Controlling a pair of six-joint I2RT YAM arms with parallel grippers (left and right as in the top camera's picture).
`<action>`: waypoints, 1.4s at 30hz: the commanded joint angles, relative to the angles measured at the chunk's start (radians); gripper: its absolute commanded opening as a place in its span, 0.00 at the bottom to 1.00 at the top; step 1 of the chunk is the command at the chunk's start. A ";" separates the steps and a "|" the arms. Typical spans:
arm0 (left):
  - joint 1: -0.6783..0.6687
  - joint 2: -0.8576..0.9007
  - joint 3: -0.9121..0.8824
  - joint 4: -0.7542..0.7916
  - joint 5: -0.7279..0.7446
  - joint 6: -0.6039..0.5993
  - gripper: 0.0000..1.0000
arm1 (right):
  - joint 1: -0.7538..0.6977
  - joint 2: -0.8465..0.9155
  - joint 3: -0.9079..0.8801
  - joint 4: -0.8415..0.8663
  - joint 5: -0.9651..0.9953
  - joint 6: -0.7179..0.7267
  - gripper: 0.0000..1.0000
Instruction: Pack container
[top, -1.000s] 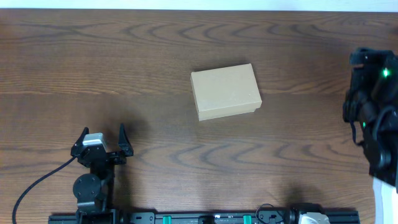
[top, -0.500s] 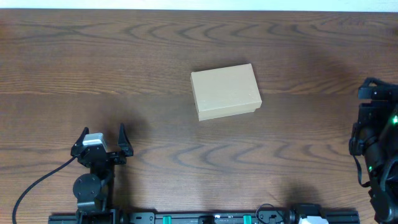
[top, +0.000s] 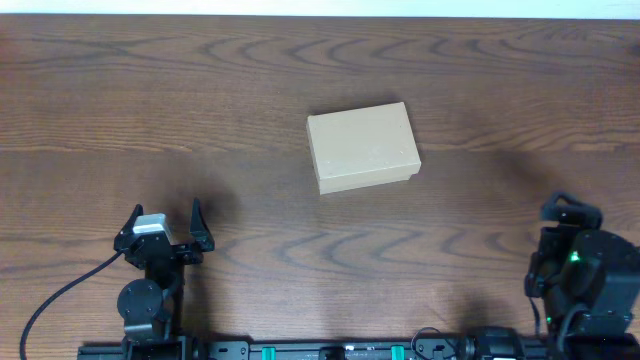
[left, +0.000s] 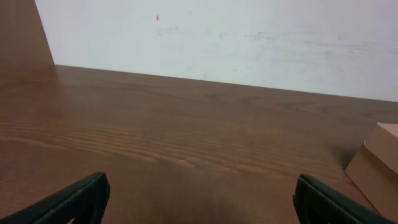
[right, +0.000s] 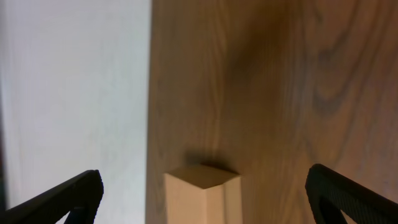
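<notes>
Both jaws gape empty; left gripper (top: 165, 212) and right gripper (right: 202, 174) sit well apart from the shut container (top: 362, 146). Nothing loose: I judge packing done, next only parking.

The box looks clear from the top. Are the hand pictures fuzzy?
Overhead: even light, the container sharp, hardly any shadow. Left wrist: the left fingers blur at the bottom corners, probably because they are too close. Right wrist: the container looks soft, with a dark shadow at its far edge.

Left wrist view's edge cuts off the container (left: 378, 165).
</notes>
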 joint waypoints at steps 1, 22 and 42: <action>-0.001 -0.006 -0.017 -0.042 -0.019 -0.011 0.95 | 0.008 -0.072 -0.124 0.047 0.005 0.065 0.99; -0.001 -0.006 -0.017 -0.042 -0.019 -0.011 0.95 | 0.009 -0.435 -0.602 0.375 -0.018 0.066 0.99; -0.001 -0.006 -0.017 -0.042 -0.019 -0.011 0.95 | 0.010 -0.549 -0.719 0.391 -0.026 0.057 0.99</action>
